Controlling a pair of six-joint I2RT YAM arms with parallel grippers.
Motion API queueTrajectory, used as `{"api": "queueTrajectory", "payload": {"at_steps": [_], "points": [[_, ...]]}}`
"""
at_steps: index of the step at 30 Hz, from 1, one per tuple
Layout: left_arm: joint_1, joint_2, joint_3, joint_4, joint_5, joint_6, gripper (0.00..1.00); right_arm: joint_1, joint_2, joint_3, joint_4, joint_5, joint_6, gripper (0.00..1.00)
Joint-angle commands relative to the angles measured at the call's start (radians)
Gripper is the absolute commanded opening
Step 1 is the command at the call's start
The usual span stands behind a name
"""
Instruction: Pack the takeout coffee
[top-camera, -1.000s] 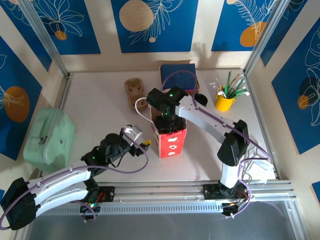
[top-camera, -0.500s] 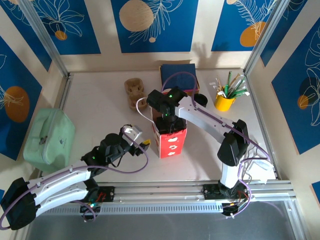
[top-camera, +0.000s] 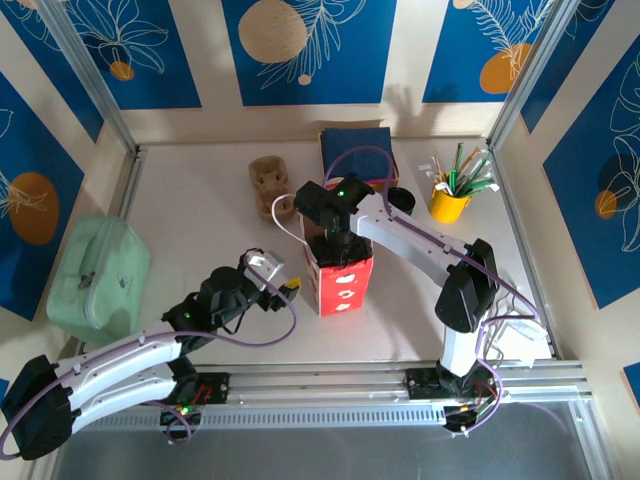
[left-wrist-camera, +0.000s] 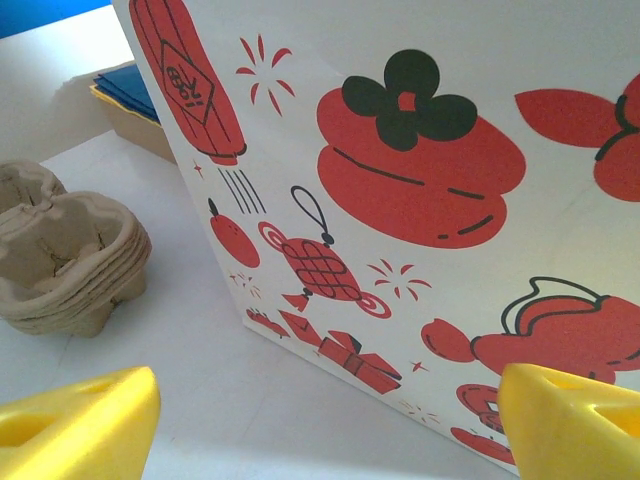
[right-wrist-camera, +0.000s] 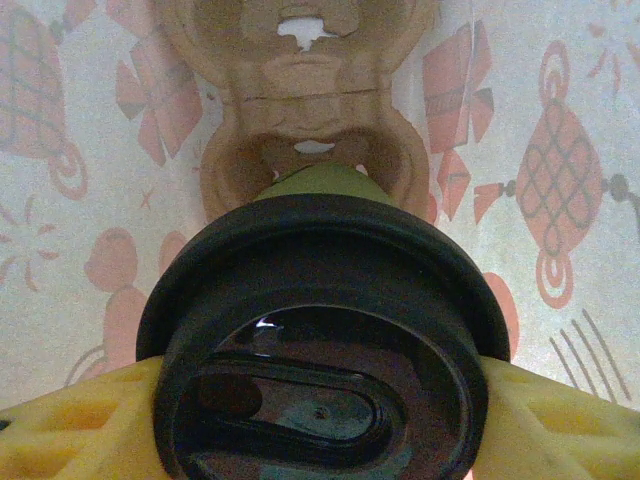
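Takeout coffee (right-wrist-camera: 320, 340) is down inside the red-and-white paper bag (top-camera: 345, 285) right now. The right gripper (right-wrist-camera: 320, 425) is clamped on it, one yellow finger (right-wrist-camera: 70, 420) pressed to each side just under the lid. Looking down from that wrist, the cup hangs over a brown cardboard carrier (right-wrist-camera: 300, 150) lying lower in the bag. I can't tell whether the cup's base touches it.

On handling, I'd say this is a light thing with soft paper walls. Too hard a squeeze would likely dent it or pop the lid. If there's drink inside, any tilt risks a spill, so it wants to stay upright. The plastic lid looks slick, a poor place to grip. The band just below the rim is probably the stiffest part, and that's about where the fingers sit.

As for looks, there's a round, glossy black lid with a raised edge and an oval sunken sip area. The cup body is almost wholly hidden beneath it.

Over on the other side, the left gripper (left-wrist-camera: 325, 430) has its jaws spread wide, holding nothing. It sits near the bag's printed outer face, with a stack of spare carriers (left-wrist-camera: 60, 250) on the table (left-wrist-camera: 200, 400) beside it.
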Motion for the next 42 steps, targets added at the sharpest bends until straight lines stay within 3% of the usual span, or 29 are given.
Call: {"api": "queueTrajectory", "payload": {"at_steps": [1, 42], "points": [[-0.007, -0.011, -0.010, -0.004, -0.017, 0.015, 0.88, -0.002, -0.029, 0.003, -0.017, -0.026, 0.016, 0.63], [-0.008, -0.009, -0.009, 0.000, -0.019, 0.021, 0.88, -0.011, -0.032, -0.020, 0.032, -0.039, 0.008, 0.63]]}}
